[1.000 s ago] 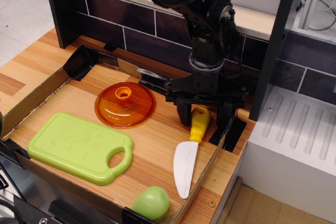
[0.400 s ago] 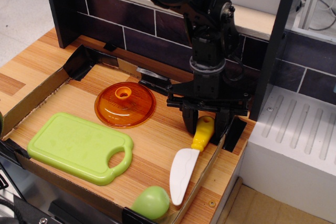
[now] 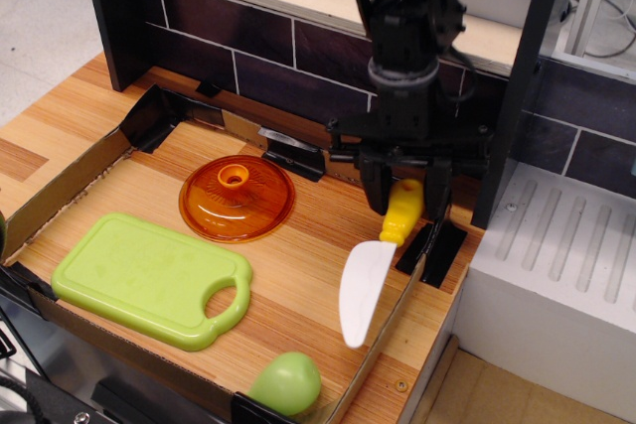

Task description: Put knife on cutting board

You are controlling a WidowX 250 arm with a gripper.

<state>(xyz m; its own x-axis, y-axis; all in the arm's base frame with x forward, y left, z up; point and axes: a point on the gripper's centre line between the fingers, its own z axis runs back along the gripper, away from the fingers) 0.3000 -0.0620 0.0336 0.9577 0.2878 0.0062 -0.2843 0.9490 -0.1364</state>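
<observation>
Gripping the yellow handle, the jaws (image 3: 406, 208) were closed on the knife (image 3: 376, 263), held blade-down above the wooden surface (image 3: 288, 275), well apart from the cutting board (image 3: 144, 277)

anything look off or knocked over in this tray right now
Nothing spilled or damaged. The orange lid lies on the wood with no pot in sight. The knife hangs slanted from the gripper, blade down over the tray's right edge, held by its yellow handle. The cutting board lies flat, bare.
</observation>
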